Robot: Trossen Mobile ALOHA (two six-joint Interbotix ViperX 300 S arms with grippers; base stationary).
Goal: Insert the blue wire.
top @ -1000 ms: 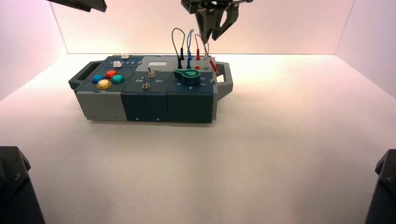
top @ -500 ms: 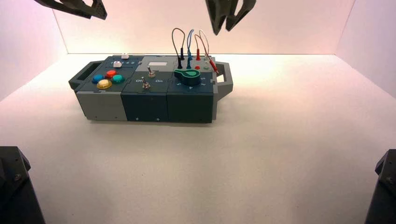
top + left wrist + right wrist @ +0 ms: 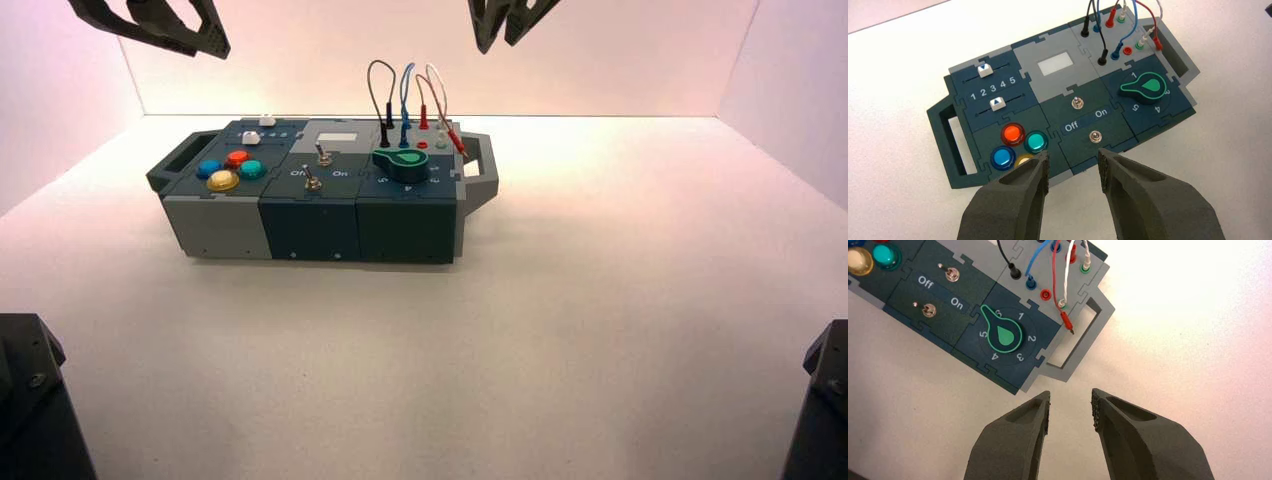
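**A:** Two ends of the blue jumper wire (image 3: 1136, 19) look plugged in to me: near blue plug (image 3: 1117, 51) in the front row, far end in the back row, loop arching up between the black and red wires on the box's gray socket panel (image 3: 1002, 271). Anything left to do?

**B:** Pretty much just a clean exit, I'd say. Right gripper (image 3: 1071, 392) is up beyond the box's right end, jaws apart and nothing in them, so it's let go. Left gripper (image 3: 1073, 155) is raised over by the left end, also spread and empty.

**A:** Tips for backing off?

**B:** Lift well above the loops before swinging sideways, or you could snag one. Eyeball both blue plugs for seating; tbh I can't tell full depth. And leave the loose red plug (image 3: 1067, 320) by the right handle (image 3: 1081, 349) alone, not this job.
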